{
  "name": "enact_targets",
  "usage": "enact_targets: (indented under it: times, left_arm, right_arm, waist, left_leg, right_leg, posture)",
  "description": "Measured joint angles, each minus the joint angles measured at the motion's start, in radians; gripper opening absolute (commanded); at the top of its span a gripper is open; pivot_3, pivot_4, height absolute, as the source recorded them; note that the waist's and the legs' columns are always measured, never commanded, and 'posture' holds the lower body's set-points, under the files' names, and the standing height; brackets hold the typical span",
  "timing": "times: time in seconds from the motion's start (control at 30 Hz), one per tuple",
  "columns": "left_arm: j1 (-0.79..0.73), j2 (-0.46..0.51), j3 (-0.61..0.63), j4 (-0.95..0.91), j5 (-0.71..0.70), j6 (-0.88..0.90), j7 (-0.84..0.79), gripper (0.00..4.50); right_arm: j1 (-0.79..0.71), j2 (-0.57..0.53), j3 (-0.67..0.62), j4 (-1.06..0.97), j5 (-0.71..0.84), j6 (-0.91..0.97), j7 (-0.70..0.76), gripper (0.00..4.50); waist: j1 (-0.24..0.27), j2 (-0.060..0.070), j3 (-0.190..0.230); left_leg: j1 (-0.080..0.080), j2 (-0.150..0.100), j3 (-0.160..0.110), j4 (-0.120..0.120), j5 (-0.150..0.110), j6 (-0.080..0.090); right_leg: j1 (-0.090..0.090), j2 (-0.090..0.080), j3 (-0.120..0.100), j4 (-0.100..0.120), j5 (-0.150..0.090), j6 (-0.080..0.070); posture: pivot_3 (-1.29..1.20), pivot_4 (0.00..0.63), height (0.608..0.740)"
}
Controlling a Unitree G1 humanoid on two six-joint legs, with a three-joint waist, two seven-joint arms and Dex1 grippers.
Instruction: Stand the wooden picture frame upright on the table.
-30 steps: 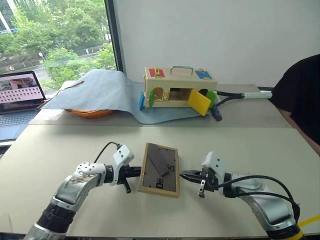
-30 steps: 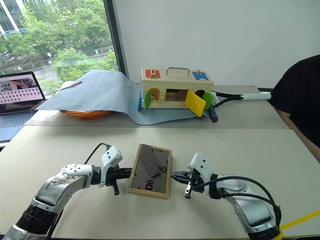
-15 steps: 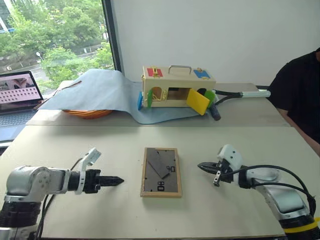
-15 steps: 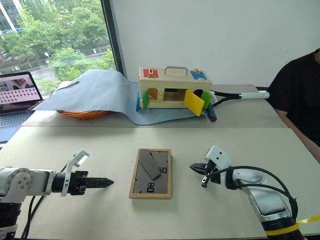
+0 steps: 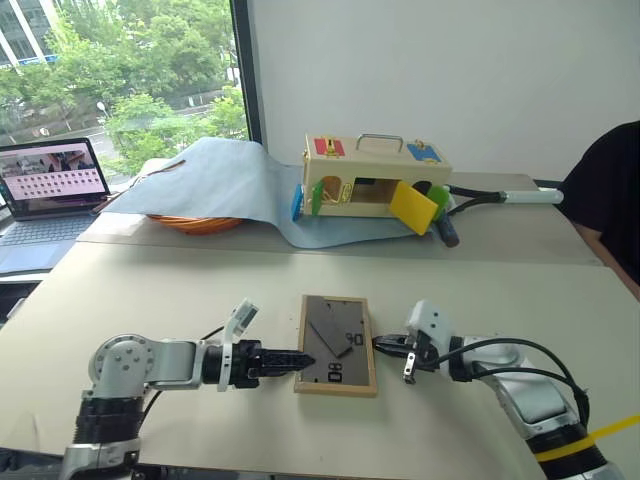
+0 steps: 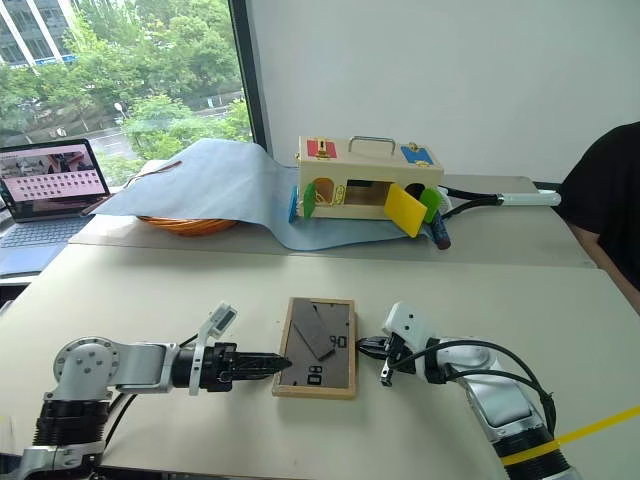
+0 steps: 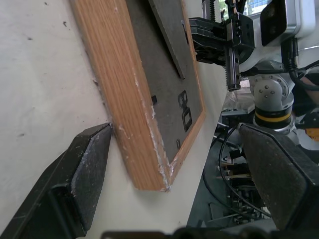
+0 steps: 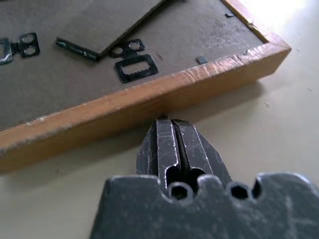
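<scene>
The small rectangular light-wood picture frame (image 5: 337, 343) lies flat, dark grey back upward, on the plain beige table (image 5: 200, 290), near its front edge and between my two tools. Its stand flap (image 5: 327, 330) rests folded against the back, with black marks beside it.

My left tool (image 5: 303, 361) points across toward the frame's left edge at the near corner. In the left wrist view its two black fingers (image 7: 82, 172) stand wide apart, one down on the table just beside the wooden edge, the other out past the frame's corner above the back. They hold nothing. I cannot tell whether the nearer finger touches the wood.

My right tool (image 5: 379, 343) sits at the frame's right edge. In the right wrist view its fingers (image 8: 172, 144) are pressed together with nothing between them, the tip right at the wooden side rail, low on the table. Contact looks likely but I cannot confirm it.

Well behind, on a blue-grey cloth (image 5: 220, 180), stands a larger wooden box with coloured flaps (image 5: 372, 185). An open laptop (image 5: 50, 185) sits at the far left. A person's dark sleeve (image 5: 605, 190) shows at the right edge.
</scene>
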Motion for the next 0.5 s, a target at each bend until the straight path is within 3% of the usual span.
enact_targets:
  times: [0.2, 0.3, 0.5]
  left_arm:
    - [0.033, -0.034, -0.006, 0.044, -0.188, -0.001, 0.148, 4.40]
    - [0.066, 0.006, -0.040, 0.044, -0.287, -0.018, 0.201, 3.65]
    - [0.105, 0.118, -0.136, 0.048, -0.450, -0.093, 0.266, 1.45]
  right_arm:
    - [0.024, 0.044, 0.029, -0.044, -0.001, 0.020, -0.027, 0.00]
    - [0.037, 0.050, 0.039, -0.070, 0.001, 0.032, -0.037, 0.00]
    - [0.042, 0.050, 0.039, -0.085, 0.003, 0.050, -0.050, 0.00]
  waist:
    - [-0.005, -0.001, -0.001]
    - [-0.008, -0.001, -0.001]
    - [-0.012, -0.001, -0.001]
  left_leg:
    - [0.005, 0.000, -0.001, -0.002, -0.001, 0.000]
    - [0.005, 0.000, -0.001, -0.005, -0.001, 0.000]
    - [0.005, 0.000, -0.002, -0.008, -0.001, 0.000]
  right_leg:
    - [0.006, 0.000, 0.000, -0.005, 0.000, 0.001]
    - [0.006, 0.000, 0.000, -0.008, 0.000, 0.000]
    - [0.006, 0.000, -0.001, -0.010, 0.000, 0.000]
  posture:
    - [0.00, 0.150, 0.673]
    - [0.00, 0.150, 0.673]
    - [0.00, 0.150, 0.673]
